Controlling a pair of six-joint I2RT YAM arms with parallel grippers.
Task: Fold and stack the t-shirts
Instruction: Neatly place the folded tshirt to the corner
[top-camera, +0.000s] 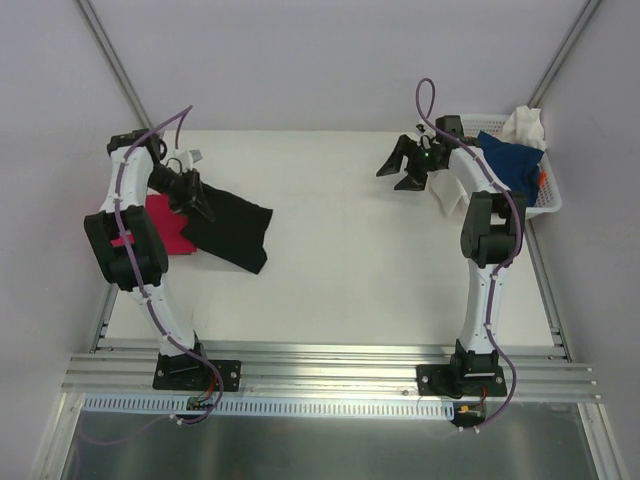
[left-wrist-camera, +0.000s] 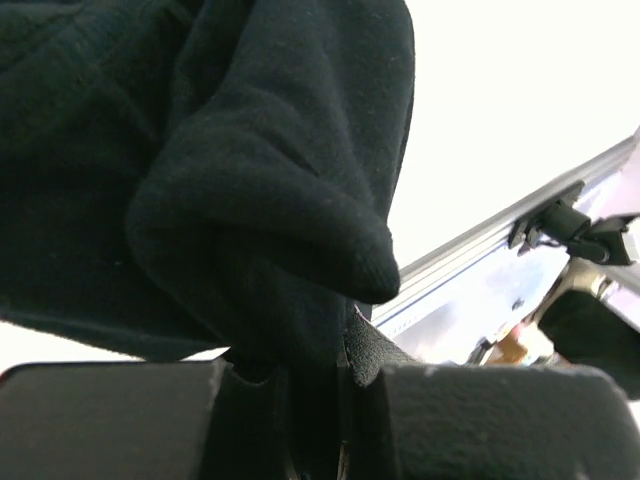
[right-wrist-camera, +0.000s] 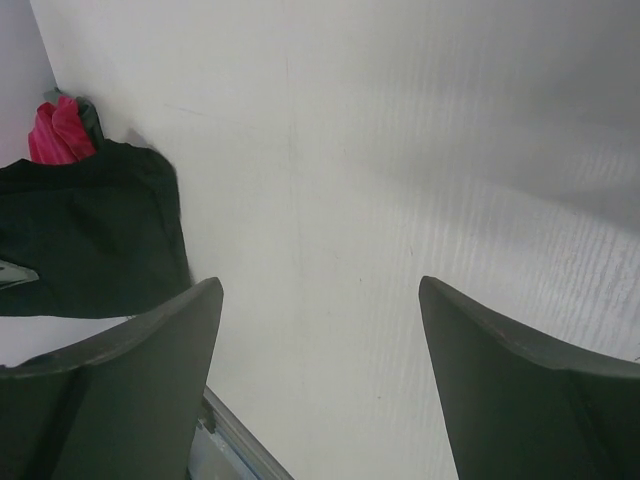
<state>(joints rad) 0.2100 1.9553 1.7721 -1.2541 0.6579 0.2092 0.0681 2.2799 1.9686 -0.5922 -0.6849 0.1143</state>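
The left tool (top-camera: 200, 204) clenches one black t-shirt (top-camera: 236, 232) beside one pink t-shirt (top-camera: 165, 230); the right tool (right-wrist-camera: 320, 292) gapes.

robot lab cell: white table (top-camera: 340, 290), aluminium mounting rails (top-camera: 330, 372), plain grey enclosure walls (top-camera: 300, 60).

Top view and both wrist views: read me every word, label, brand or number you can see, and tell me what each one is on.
No text can be read in any view.
black t-shirt: plain cloth, no print or tag showing.
pink t-shirt: plain, no print showing.
white basket: no label showing.
small white tab at far left: too small to read, if it bears any text.
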